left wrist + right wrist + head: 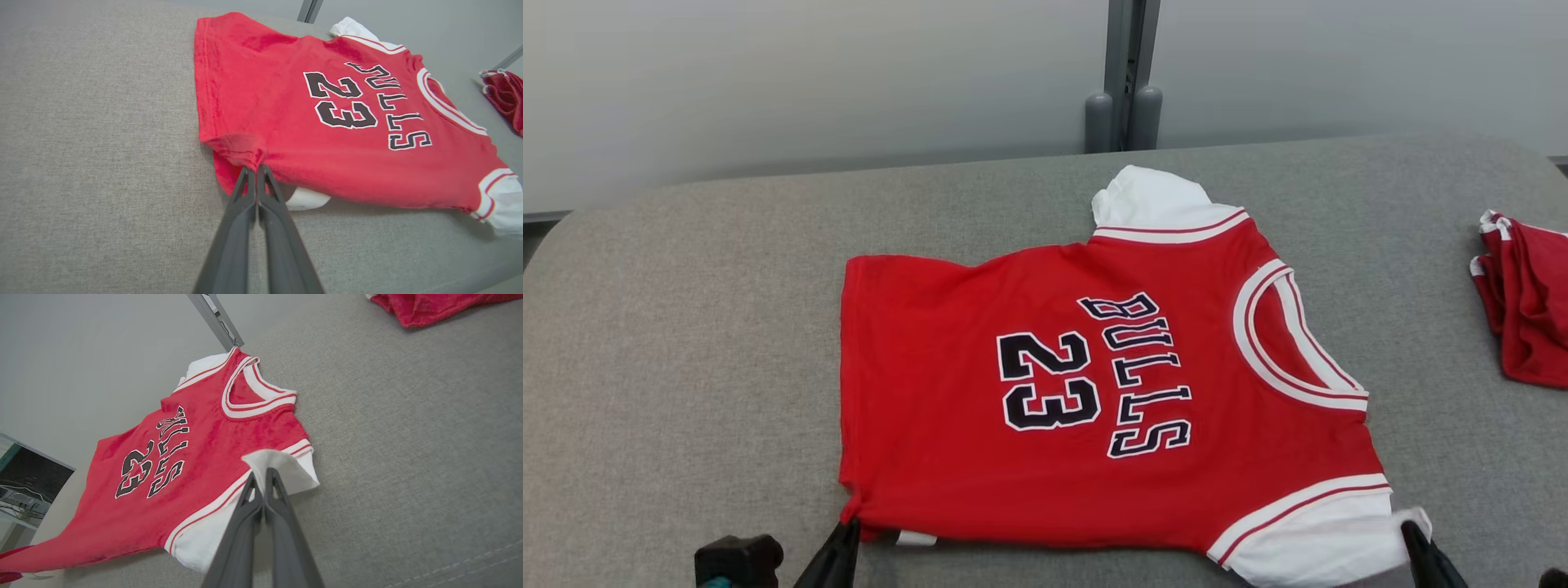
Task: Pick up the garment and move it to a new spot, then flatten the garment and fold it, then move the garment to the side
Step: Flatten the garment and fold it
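Slim, dark grey tapering fingers [233, 245]

Red jersey [931, 392], white sleeves, black "BULLS 23", flat and face up, neckline rightward.

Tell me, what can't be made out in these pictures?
- The second red garment: head view, cut off by the right edge; its shape is unclear.
- A white scrap under the jersey hem: left wrist view, mostly covered by the cloth; label or lining, cannot tell.
- A dark block: head view, cut by the bottom edge; unidentifiable.
- The left gripper and right gripper: head view, cut off by the bottom edge below the finger ends.
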You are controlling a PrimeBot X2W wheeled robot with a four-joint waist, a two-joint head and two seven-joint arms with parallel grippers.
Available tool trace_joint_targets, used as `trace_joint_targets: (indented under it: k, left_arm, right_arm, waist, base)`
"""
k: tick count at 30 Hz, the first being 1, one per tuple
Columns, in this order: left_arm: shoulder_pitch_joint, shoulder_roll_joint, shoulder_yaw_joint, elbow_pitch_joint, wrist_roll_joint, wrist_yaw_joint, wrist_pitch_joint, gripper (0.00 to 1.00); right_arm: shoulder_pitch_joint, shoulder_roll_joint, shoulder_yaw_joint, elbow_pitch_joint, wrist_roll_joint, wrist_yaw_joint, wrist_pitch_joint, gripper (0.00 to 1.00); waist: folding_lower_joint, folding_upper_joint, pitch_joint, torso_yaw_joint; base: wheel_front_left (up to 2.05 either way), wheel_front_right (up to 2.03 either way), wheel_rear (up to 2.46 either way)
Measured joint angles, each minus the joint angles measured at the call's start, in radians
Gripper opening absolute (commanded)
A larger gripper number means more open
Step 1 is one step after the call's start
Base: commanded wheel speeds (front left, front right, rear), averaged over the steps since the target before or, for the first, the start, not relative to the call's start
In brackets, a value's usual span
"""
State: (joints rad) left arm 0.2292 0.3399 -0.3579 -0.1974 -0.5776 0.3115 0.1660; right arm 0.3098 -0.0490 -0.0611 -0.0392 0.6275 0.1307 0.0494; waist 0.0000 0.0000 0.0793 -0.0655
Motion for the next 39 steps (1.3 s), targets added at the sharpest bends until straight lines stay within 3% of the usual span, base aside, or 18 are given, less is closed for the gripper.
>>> trace_joint_targets:
  k: [8,14,26,27,28,29,30,31,33,39]
  left_arm:
    - [-0.119,0.009,0.019,0.037,-0.081,-0.090,0.038,0.00]
    - [-0.230,0.030,0.039,0.061,-0.095,-0.133,0.050,0.00]
    - [-0.328,0.019,0.055,0.146,-0.123,-0.162,0.046,0.00]
    - [-0.330,0.016,0.056,0.155,-0.129,-0.165,0.042,0.08]
    - [-0.333,0.012,0.057,0.161,-0.132,-0.169,0.034,0.08]
    - [-0.337,0.009,0.056,0.167,-0.132,-0.172,0.027,0.36]
    - [-0.338,0.003,0.056,0.169,-0.135,-0.180,0.014,0.88]
    - [-0.338,-0.002,0.056,0.171,-0.135,-0.180,0.000,1.00]
    - [-0.337,-0.011,0.056,0.181,-0.133,-0.183,-0.025,1.00]
    - [-0.319,-0.042,0.059,0.200,-0.074,-0.159,-0.151,1.00]
  right_arm:
    - [-0.202,0.000,0.016,0.075,-0.024,0.000,-0.029,0.00]
    - [-0.368,0.000,0.035,0.134,-0.050,0.000,-0.059,0.00]
    - [-0.581,-0.025,0.066,0.318,-0.019,0.000,-0.150,0.00]
    - [-0.592,-0.026,0.069,0.335,-0.011,0.000,-0.156,0.00]
    - [-0.602,-0.028,0.071,0.351,0.001,0.000,-0.164,0.00]
    - [-0.611,-0.031,0.076,0.366,0.007,0.000,-0.172,0.00]
    - [-0.619,-0.035,0.082,0.374,0.016,0.000,-0.184,0.06]
    - [-0.627,-0.038,0.090,0.381,0.027,0.000,-0.194,0.34]
    - [-0.637,-0.047,0.105,0.394,0.033,0.000,-0.216,1.00]
    - [-0.638,-0.072,0.119,0.404,-0.003,0.000,-0.288,1.00]
  waist:
    - [0.0000,0.0000,0.083,0.012]
    - [0.0000,0.0000,0.145,0.016]
    - [0.0000,0.0000,0.232,0.015]
    - [0.0000,0.0000,0.235,0.015]
    - [0.0000,0.0000,0.237,0.015]
    - [0.0000,0.0000,0.239,0.016]
    - [0.0000,0.0000,0.240,0.017]
    - [0.0000,0.0000,0.240,0.018]
    - [0.0000,0.0000,0.239,0.020]
    - [0.0000,0.0000,0.229,0.027]
  base:
    - [0.00,0.00,0.00]
    - [0.00,0.00,0.00]
    - [0.00,0.00,0.00]
    - [0.00,0.00,0.00]
    - [0.00,0.00,0.00]
    - [0.00,0.00,0.00]
    - [0.00,0.00,0.00]
    - [0.00,0.00,0.00]
    - [0.00,0.00,0.00]
    - [0.00,0.00,0.00]
